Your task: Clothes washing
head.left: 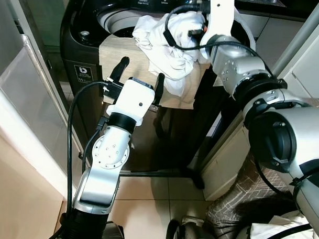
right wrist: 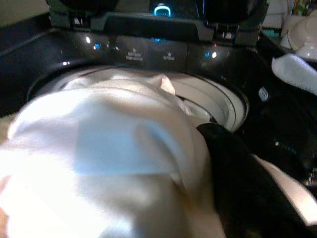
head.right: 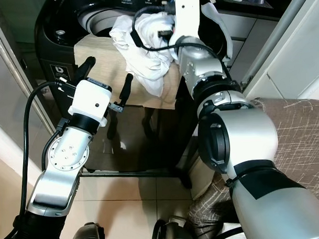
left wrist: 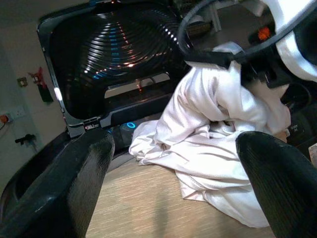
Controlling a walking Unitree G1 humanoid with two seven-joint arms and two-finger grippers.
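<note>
A black top-loading washing machine (head.left: 83,43) stands ahead with its lid (left wrist: 109,49) raised and its drum opening (head.left: 117,24) exposed. A bundle of white clothing (head.left: 165,48) hangs over the machine's front rim, partly on a beige surface (head.left: 120,52). My right gripper (right wrist: 198,148) is above the drum rim (right wrist: 218,99), shut on the white clothing (right wrist: 109,148); one black finger (right wrist: 237,178) presses into the fabric. My left gripper (head.left: 143,68) is open in front of the machine, just left of and below the bundle, with nothing between its fingers (left wrist: 74,188).
A brown patterned sofa (head.right: 296,125) is close on the right. A pale panel (head.left: 22,93) stands at the left. Tiled floor (head.left: 151,193) lies below the machine. More white fabric (head.left: 278,228) lies at the lower right.
</note>
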